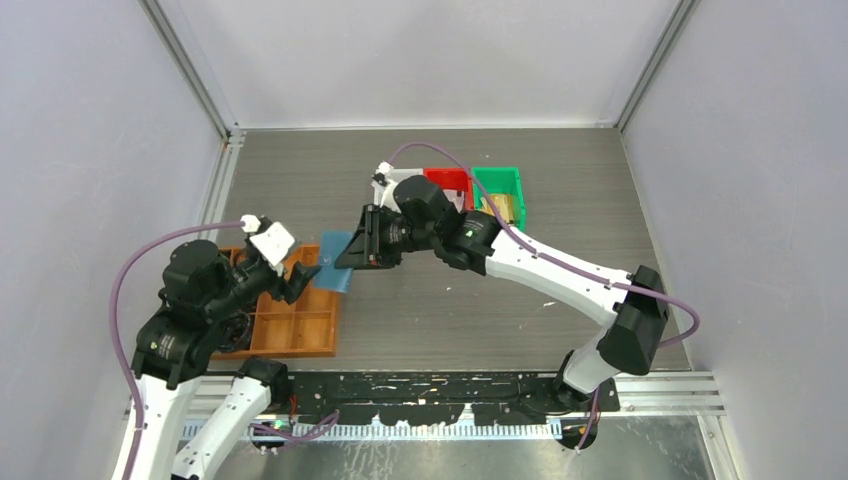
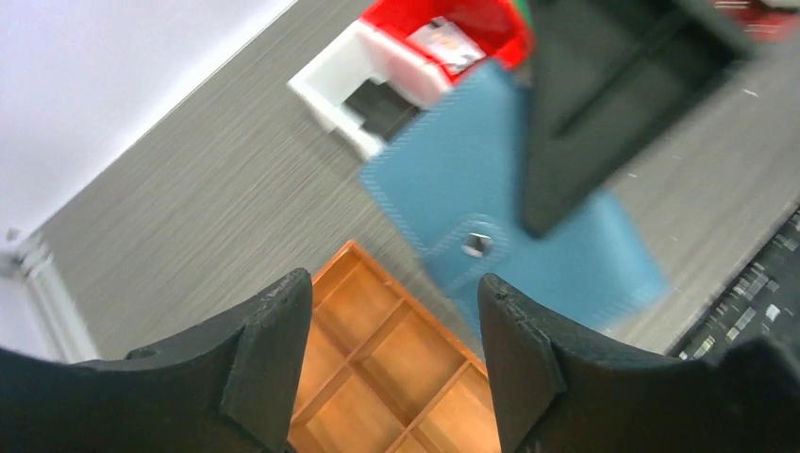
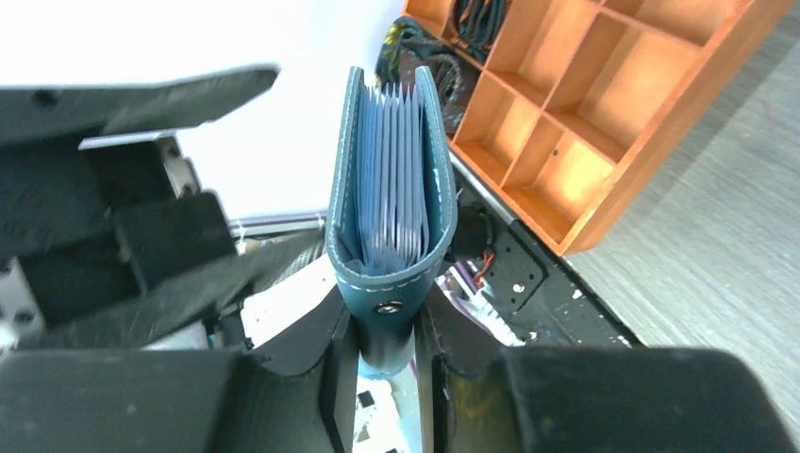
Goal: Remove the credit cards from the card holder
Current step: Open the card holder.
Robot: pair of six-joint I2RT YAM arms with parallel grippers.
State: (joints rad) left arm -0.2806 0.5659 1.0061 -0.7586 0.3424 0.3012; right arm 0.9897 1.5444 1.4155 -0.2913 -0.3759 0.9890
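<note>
My right gripper [image 1: 360, 252] is shut on the teal-blue card holder [image 1: 336, 260] and holds it above the table, beside the wooden tray. In the right wrist view the card holder [image 3: 389, 274] stands between my right gripper's [image 3: 387, 354] jaws by its snap end, folded side open upward, with pale blue leaves [image 3: 394, 170] inside. I cannot tell cards from pockets there. My left gripper [image 1: 303, 277] is open and empty, just left of the holder. In the left wrist view the left gripper [image 2: 391, 326] hangs open over the tray, below the holder [image 2: 462, 189].
A brown wooden compartment tray [image 1: 295, 325] lies at the front left, also in the left wrist view [image 2: 377, 377] and the right wrist view [image 3: 604, 113]. White [image 1: 400, 178], red [image 1: 450, 182] and green [image 1: 500, 195] bins stand behind the right arm.
</note>
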